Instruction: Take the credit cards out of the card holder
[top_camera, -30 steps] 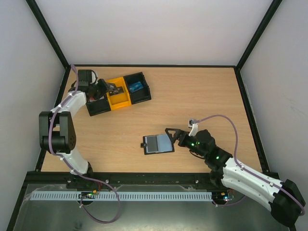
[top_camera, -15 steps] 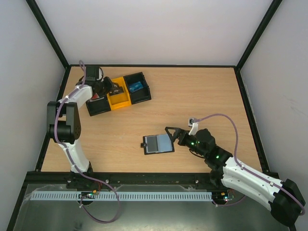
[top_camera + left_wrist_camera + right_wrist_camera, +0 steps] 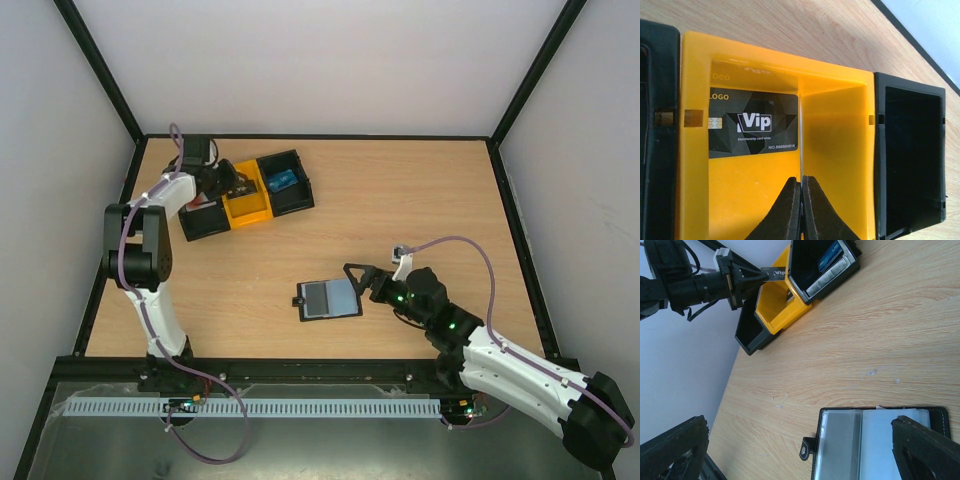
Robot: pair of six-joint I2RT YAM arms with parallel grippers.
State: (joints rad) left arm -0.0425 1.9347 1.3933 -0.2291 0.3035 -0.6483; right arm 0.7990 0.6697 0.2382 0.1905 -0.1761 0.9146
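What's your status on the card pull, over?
Left gripper shut on black Vip card over yellow compartment. Right gripper open at card holder, lying open on table. No obstruction seen.

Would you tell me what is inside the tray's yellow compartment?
A black Vip card, lying loose below the one in the left gripper.
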